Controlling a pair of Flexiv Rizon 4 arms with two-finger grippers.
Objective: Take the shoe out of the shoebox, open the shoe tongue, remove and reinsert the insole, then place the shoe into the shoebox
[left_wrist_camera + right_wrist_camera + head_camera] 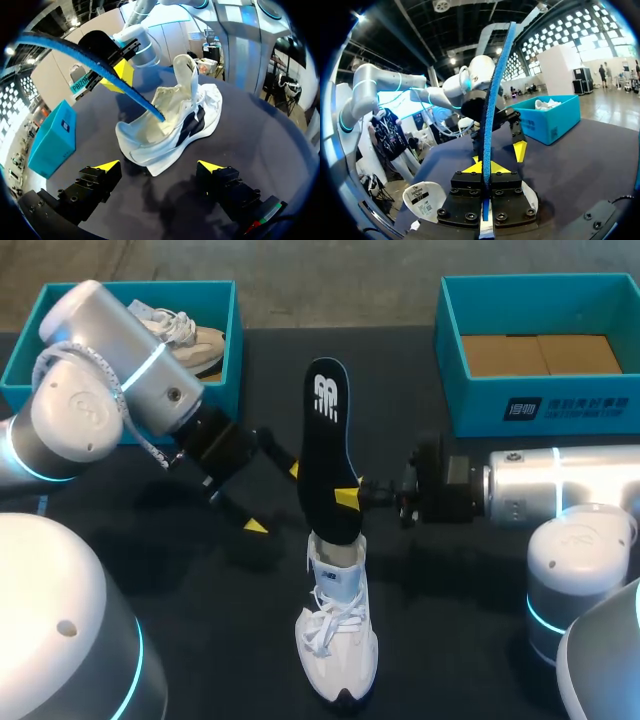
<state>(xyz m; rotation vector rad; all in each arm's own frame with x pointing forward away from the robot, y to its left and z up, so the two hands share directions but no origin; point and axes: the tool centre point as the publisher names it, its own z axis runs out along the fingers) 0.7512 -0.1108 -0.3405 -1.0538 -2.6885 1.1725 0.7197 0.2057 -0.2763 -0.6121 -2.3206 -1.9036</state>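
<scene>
A white shoe [338, 645] lies on the black table, its opening facing my left gripper in the left wrist view [170, 125]. A black insole with a blue rim [325, 430] stands up out of the shoe, its lower end inside the opening. My right gripper [347, 497] is shut on the insole's edge just above the shoe; the insole [492, 110] shows edge-on between its yellow tips [484, 169]. My left gripper [275, 497] is open to the left of the insole, touching nothing. Its fingers [159, 166] stand wide apart in front of the shoe.
A teal shoebox [225, 390] at the back left holds a second beige shoe [190, 340]. Another teal shoebox [540, 405] at the back right holds brown cardboard. That left box [550, 122] also shows beyond my left arm.
</scene>
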